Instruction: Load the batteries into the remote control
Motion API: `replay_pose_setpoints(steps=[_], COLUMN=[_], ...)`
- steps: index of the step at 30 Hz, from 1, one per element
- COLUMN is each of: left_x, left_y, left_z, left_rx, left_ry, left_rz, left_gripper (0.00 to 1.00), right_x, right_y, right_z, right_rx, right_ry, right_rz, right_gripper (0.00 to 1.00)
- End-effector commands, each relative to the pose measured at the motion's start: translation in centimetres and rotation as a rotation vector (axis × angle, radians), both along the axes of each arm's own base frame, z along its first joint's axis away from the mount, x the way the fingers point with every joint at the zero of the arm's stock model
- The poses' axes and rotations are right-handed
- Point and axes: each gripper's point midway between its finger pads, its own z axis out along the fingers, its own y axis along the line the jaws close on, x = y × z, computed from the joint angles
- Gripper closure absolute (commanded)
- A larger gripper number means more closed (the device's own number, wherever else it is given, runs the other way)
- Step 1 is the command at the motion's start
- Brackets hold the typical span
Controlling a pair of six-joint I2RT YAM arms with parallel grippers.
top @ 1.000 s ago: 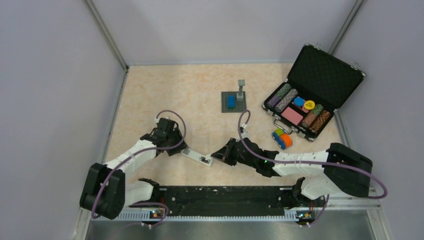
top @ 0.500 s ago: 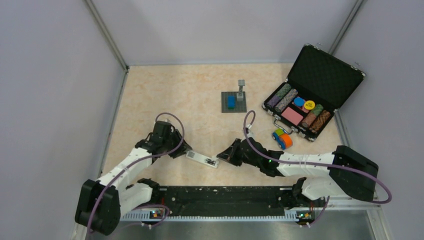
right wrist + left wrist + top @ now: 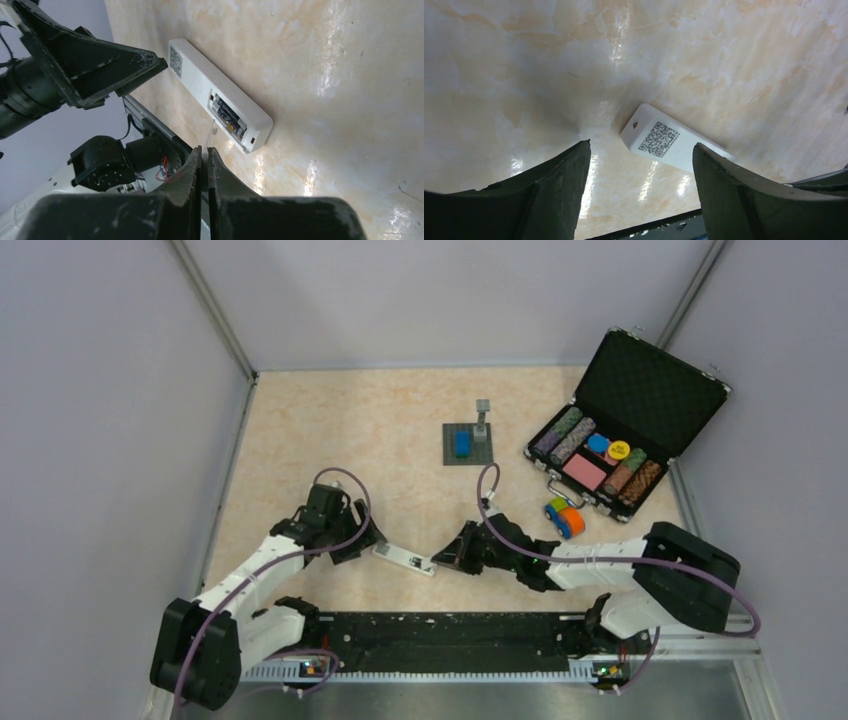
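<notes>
The white remote control (image 3: 405,560) (image 3: 220,95) lies back-up on the table between my two grippers. Its open recess holds a dark battery (image 3: 226,114) with a yellow end; I cannot make out a second one. My left gripper (image 3: 362,540) (image 3: 641,145) is open, its fingers apart just short of the QR-code end of the remote control (image 3: 664,142), not touching it. My right gripper (image 3: 442,558) (image 3: 205,148) is shut, tips close to the recess end. A thin clear strip (image 3: 212,131) runs from the recess toward those tips; whether it is pinched I cannot tell.
A grey baseplate (image 3: 478,452) with a blue block stands further back. An open black case (image 3: 650,390) of poker chips sits at the right, a small colourful toy (image 3: 565,517) in front of it. The black rail (image 3: 440,640) runs along the near edge.
My left gripper narrowed, then opened wide again beside the remote's end. The remote slid a little right and toward me. My right gripper moved slightly nearer the recess end.
</notes>
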Motion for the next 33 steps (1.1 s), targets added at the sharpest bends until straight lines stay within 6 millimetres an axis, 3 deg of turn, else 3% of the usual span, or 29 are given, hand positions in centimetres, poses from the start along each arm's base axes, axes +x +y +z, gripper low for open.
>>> replay_pose_setpoints(steps=[1, 5, 8, 15, 21, 33], left_x=[2.5, 1.8, 1.4, 1.5, 1.2, 0.3], left_y=[-0.9, -1.8, -1.9, -2.0, -2.1, -2.1], left_z=[2.0, 1.0, 0.4, 0.6, 0.4, 0.1], left_rx=[-0.024, -0.071, -0.083, -0.090, -0.095, -0.119], left_ry=[-0.127, -0.087, -0.063, -0.057, -0.038, 0.005], left_rz=[-0.041, -0.066, -0.065, -0.055, -0.052, -0.018], left_gripper=[0.20, 0.24, 0.27, 0.28, 0.31, 0.38], right_x=[0.1, 0.1, 0.1, -0.9, -1.3, -1.8], right_y=[1.5, 2.1, 2.7, 4.4, 5.1, 4.7], right_z=[0.7, 0.4, 1.5, 2.5, 0.2, -3.3], right_rx=[0.071, 0.065, 0.091, 0.051, -0.172, -0.363], right_ry=[-0.010, -0.013, -0.059, -0.165, -0.172, -0.109], right_rz=[0.043, 0.067, 0.103, 0.259, 0.371, 0.443], right_gripper=[1.00, 1.00, 1.00, 1.00, 1.00, 1.00])
